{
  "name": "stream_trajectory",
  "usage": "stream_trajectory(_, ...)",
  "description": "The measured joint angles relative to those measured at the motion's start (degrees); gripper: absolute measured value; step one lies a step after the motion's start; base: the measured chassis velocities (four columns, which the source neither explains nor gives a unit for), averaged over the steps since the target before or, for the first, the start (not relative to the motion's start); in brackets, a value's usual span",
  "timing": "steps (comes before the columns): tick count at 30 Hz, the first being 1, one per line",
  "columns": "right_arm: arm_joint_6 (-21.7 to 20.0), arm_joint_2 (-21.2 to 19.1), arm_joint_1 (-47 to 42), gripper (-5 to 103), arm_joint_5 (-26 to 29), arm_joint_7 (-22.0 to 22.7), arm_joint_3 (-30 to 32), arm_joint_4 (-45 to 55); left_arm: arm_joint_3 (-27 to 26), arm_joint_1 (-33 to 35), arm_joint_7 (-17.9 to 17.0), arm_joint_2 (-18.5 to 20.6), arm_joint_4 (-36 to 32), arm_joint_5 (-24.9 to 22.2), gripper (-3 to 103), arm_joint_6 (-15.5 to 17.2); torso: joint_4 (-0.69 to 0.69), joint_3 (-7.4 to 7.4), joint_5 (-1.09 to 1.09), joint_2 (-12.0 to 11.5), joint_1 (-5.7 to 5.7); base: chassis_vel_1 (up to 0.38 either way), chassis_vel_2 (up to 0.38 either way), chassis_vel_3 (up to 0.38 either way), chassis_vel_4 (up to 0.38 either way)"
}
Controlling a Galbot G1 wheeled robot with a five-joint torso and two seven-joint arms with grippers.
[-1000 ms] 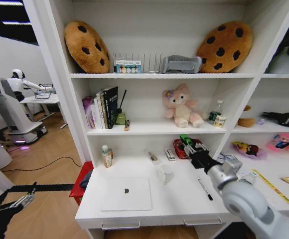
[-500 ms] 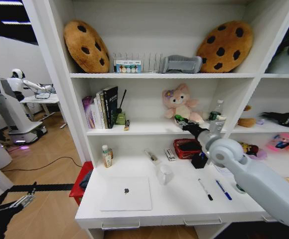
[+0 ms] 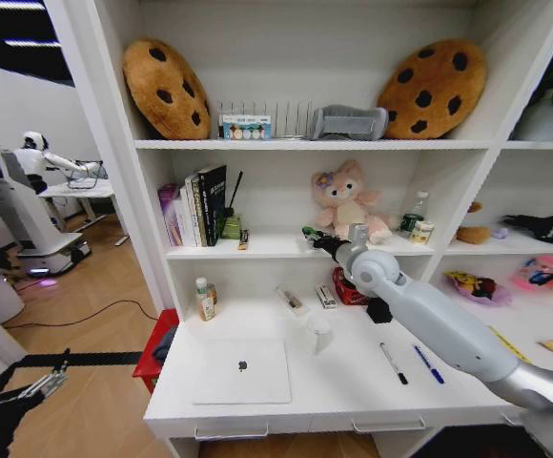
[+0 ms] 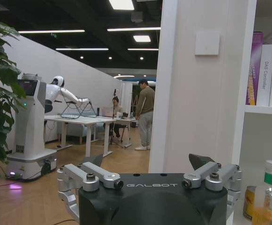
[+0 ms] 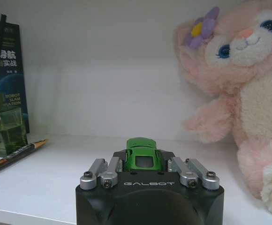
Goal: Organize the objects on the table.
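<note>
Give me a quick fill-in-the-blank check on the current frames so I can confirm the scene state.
1. The right gripper is shut on a small ____ toy car.
2. The gripper is at the shelf beside the pink ____ toy.
3. The closed laptop lies on the white ____.
4. The black marker lies beside a ____ pen.

Missing words: green; plush; table; blue

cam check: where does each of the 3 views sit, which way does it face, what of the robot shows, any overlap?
Head: high, looking down at the white desk and shelves; right arm reaching in.
Left wrist: low beside the shelf unit, facing the office; left end effector open.
Right wrist: on the middle shelf, facing its back wall; right end effector shut on green toy car.
Shared: head and right wrist both see the pink plush bunny.
</note>
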Motion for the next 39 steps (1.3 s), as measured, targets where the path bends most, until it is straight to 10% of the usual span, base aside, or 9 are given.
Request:
stream_trajectory(19, -1.5, -0.5, -1.6, 35, -0.4, 0.0, -0.1, -1.4, 0.0, 0.0, 0.0, 0.0, 0.0, 0.0, 100, 0.0, 0.00, -0.01, 0.00, 0.0, -0.01, 0.000, 0.000, 0.000, 0.000)
stream_trajectory(33, 0.4, -2.3, -4.2, 78, -2.8, 0.5, 4.0, 5.1, 0.0, 0.0, 0.0, 0.0, 0.0, 0.0, 100, 0.0, 0.01, 0.00, 0.00, 0.0, -0.01, 0.000, 0.000, 0.000, 0.000)
stream_trajectory(39, 0.8, -8.8, -15.6, 98, -6.3, 0.5, 15.1, 18.2, 0.0, 0.0, 0.0, 0.0, 0.0, 0.0, 100, 0.0, -0.02, -0.01, 0.01, 0.0, -0.01, 0.000, 0.000, 0.000, 0.000)
